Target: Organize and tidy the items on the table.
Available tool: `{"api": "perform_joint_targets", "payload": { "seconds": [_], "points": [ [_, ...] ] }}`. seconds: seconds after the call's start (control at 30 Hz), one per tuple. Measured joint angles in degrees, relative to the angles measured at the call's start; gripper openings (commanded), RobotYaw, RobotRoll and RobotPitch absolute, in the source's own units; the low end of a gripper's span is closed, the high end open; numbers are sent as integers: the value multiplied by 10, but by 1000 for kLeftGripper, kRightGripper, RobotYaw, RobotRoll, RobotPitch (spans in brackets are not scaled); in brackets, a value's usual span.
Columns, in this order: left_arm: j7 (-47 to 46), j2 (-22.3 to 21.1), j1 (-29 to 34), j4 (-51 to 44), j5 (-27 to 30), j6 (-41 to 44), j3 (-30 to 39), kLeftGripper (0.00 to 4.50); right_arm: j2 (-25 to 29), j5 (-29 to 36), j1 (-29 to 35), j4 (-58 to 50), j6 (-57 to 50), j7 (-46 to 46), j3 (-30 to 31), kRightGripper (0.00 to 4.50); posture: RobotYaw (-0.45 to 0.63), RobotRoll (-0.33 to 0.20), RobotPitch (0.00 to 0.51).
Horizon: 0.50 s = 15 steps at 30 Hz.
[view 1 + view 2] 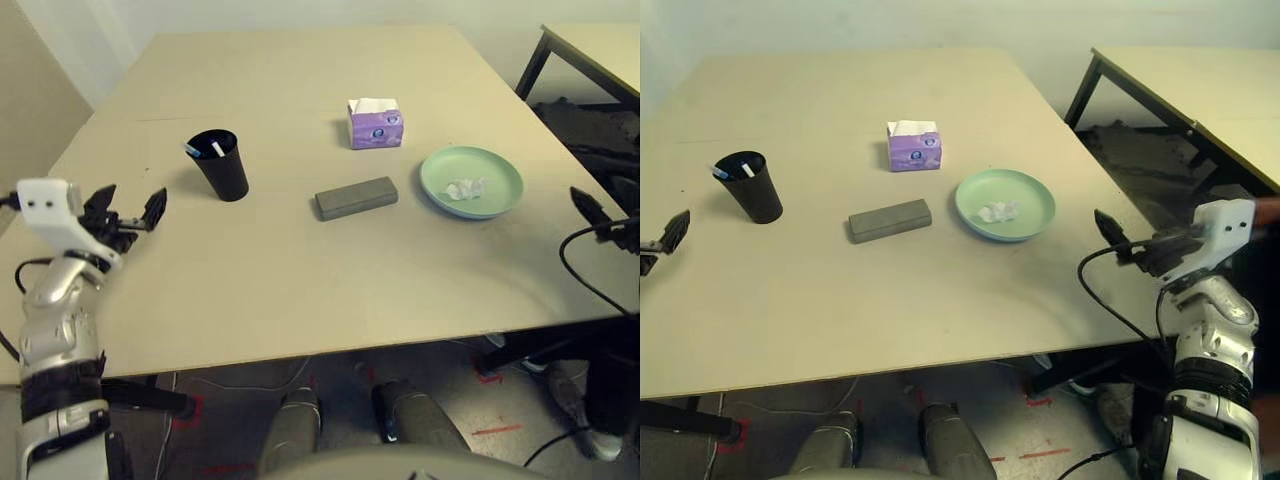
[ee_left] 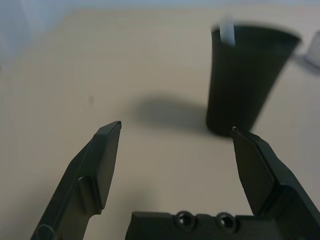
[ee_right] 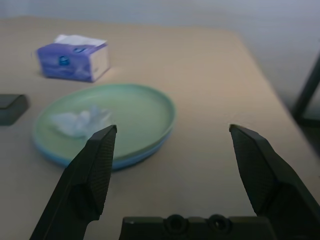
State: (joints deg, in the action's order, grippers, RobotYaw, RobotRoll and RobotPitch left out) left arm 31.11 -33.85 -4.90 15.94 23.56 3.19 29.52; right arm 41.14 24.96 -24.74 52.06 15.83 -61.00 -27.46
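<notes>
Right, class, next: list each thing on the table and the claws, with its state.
Black cup: upright, markers inside
Glasses case: closed
Plates: stacked, green on blue
Tissue: crumpled, on the green plate
Tissue box: open, tissue showing
Left claw: open, empty
Right claw: open, empty

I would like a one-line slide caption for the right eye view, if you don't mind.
Tidied table: markers in the black cup, glasses case, tissue on stacked plates.
</notes>
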Motion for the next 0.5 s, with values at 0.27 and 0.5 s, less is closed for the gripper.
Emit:
{"api": "perform_joint_targets", "payload": {
  "seconds": [0.27,0.5],
  "points": [
    [26,17,15,15,32,-13,12,4465,0,11,-39,83,39,-29,-10,4500,-30,0,95],
    [39,6,-15,43,44,-12,14,4465,-16,10,-45,102,67,-12,-10,4500,0,0,112]
  ]
}}
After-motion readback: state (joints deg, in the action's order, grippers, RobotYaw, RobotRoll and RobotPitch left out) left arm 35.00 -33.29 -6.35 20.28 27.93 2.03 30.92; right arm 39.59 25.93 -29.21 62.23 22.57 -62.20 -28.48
